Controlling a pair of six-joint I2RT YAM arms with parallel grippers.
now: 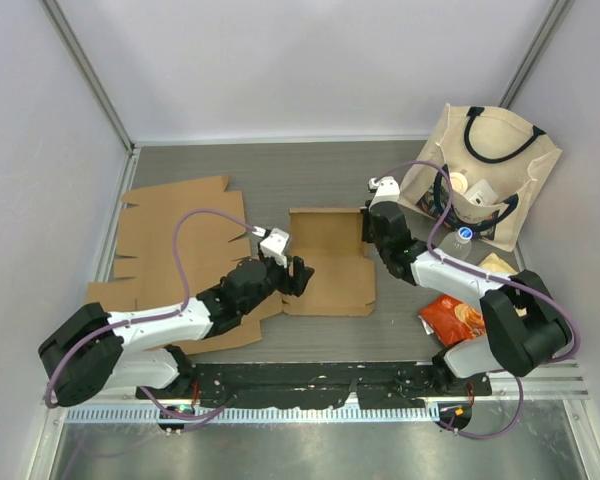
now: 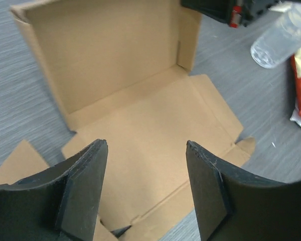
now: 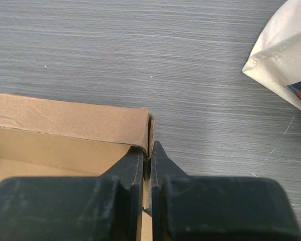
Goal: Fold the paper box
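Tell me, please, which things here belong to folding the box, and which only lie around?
For the job: paper box; right gripper, pinching its side wall; left gripper, open over it.
Lying about: flat cardboard sheets; tote bag; plastic bottle; snack packet.

place: robot lab cell | signs: bare white panel walls [image 1: 310, 60], metal frame posts [image 1: 88, 72] — grey bench [image 1: 310, 170], black mounting rail [image 1: 310, 385]

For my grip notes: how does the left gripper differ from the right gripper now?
The left gripper stands open and holds nothing; the right gripper is shut on an upright wall of the paper box. The left gripper is over the box's flat panel; the right gripper is at its far right corner. Both have black fingers.
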